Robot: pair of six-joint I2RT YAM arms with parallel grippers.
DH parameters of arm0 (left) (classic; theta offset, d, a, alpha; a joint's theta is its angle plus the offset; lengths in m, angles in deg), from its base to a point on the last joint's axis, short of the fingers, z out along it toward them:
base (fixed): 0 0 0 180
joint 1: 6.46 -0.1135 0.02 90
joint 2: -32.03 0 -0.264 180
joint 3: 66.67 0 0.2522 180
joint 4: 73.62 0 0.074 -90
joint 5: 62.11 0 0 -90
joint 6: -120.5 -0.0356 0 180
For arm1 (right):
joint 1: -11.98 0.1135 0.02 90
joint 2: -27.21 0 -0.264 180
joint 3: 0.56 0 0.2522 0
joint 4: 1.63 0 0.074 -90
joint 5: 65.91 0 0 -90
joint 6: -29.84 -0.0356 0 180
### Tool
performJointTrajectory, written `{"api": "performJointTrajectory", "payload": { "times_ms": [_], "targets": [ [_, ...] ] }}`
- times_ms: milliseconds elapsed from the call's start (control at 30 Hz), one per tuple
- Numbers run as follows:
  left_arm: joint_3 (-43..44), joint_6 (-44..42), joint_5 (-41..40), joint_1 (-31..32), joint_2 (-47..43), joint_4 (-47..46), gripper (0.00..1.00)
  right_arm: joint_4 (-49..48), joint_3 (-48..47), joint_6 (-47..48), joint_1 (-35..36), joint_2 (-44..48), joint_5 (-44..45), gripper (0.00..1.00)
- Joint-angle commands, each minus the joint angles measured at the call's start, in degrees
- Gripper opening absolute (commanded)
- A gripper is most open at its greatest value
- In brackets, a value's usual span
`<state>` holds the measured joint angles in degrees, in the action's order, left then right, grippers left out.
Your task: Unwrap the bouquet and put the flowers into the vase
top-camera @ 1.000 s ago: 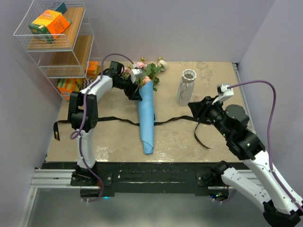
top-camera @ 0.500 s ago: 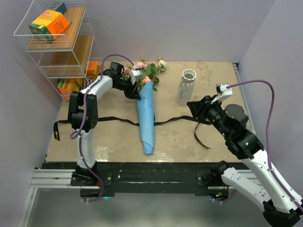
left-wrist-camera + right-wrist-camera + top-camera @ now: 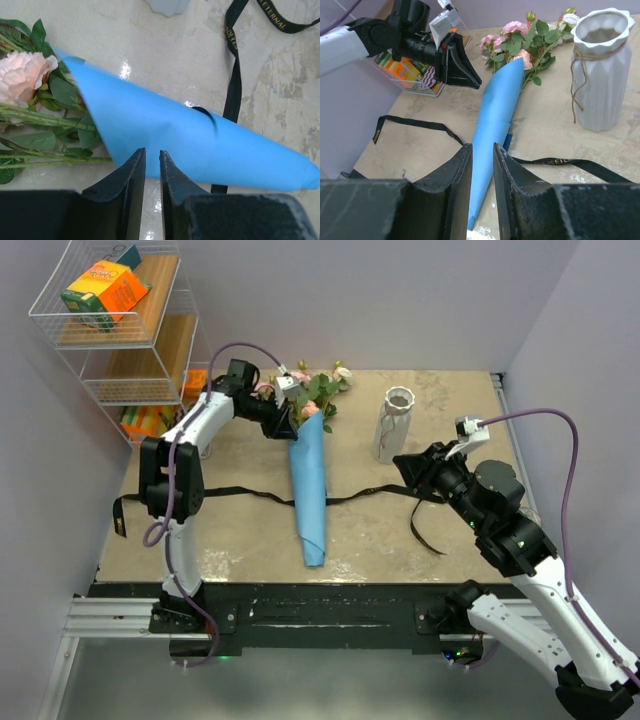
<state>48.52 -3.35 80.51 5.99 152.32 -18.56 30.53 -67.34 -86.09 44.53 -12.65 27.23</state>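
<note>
**Peel the blue paper [image 3: 200, 145] back, spare the flowers [image 3: 318, 390]**

The bouquet [image 3: 312, 480] lies flat on the table [image 3: 240, 540] to the left of the vase [image 3: 397, 425]. Its flower heads are on the far side, about level with the vase, and its pointed tip faces the near edge. A black ribbon [image 3: 240, 492] runs loose from the near side of the vase and passes under the paper, so the step in hand looks to be opening the wrap.

The left gripper [image 3: 148, 152] sits at the paper's mouth, on the side away from the vase. Its fingers are drawn almost together with a thin slit between them; whether they nip the paper's edge cannot be told. The right gripper [image 3: 481, 146] hovers just nearer than the vase, its fingers close together with a narrow, empty gap.

It would be best to take only the outer paper edge, not stems or leaves, and draw it away from the vase while the other gripper pins the tip. A fast pull would likely drag the whole bundle.
</note>
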Motion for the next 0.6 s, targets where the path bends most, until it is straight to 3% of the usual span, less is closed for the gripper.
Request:
{"api": "performJointTrajectory", "payload": {
  "times_ms": [0, 200, 233, 300, 333, 433, 567],
  "targets": [
    [3.1, 1.7, 4.2, 1.0, -7.6, 1.2, 0.23, -2.6, 0.4, -0.6, -0.2, 0.2, -1.8, 0.27],
    [1.8, 2.6, 4.9, 2.8, -10.7, 1.3, 0.23, -2.3, 0.1, -0.8, -0.1, 0.5, -1.6, 0.27],
    [0.8, 2.0, 4.3, 2.8, -10.8, 1.6, 0.27, -2.1, 0.0, -0.8, -0.1, 0.7, -1.5, 0.27],
    [0.4, -0.3, 2.5, 2.3, -9.3, 3.3, 0.49, -2.0, 0.2, -0.8, -0.2, 0.8, -1.4, 0.29],
    [0.8, -0.8, 2.3, 1.9, -8.3, 4.0, 0.71, -1.7, 0.2, -0.7, -0.2, 0.9, -1.6, 0.31],
    [3.1, -0.9, 3.1, -0.4, -4.1, 5.8, 0.99, -1.7, 0.4, -0.6, -0.2, 1.3, -1.7, 0.35],
    [5.8, -0.4, 3.2, -2.2, 0.4, 5.6, 1.0, -1.8, 0.0, -0.3, -0.1, 1.6, -2.3, 0.36]
  ]
}}
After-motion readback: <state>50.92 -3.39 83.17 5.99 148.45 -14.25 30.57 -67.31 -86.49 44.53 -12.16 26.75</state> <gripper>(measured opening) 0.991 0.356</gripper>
